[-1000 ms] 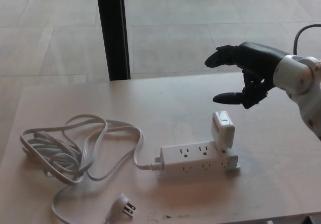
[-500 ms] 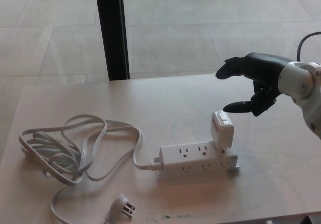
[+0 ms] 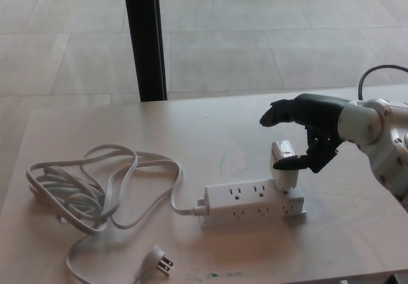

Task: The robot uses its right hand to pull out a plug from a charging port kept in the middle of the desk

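I've got the right robot hand (image 3: 310, 131) spread, gripping nothing, thumb by the plug (image 3: 284, 165); plug sits in the power strip (image 3: 252, 201) mid-table (image 3: 357, 233); pinch squarely, pull straight up.

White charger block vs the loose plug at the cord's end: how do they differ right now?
The charger block stands upright, seated in the power strip; the loose plug lies flat on the desk, prongs bare. The block is boxy and bigger; the plug is small. The right robot hand is at the block, far from the plug. Both are white.
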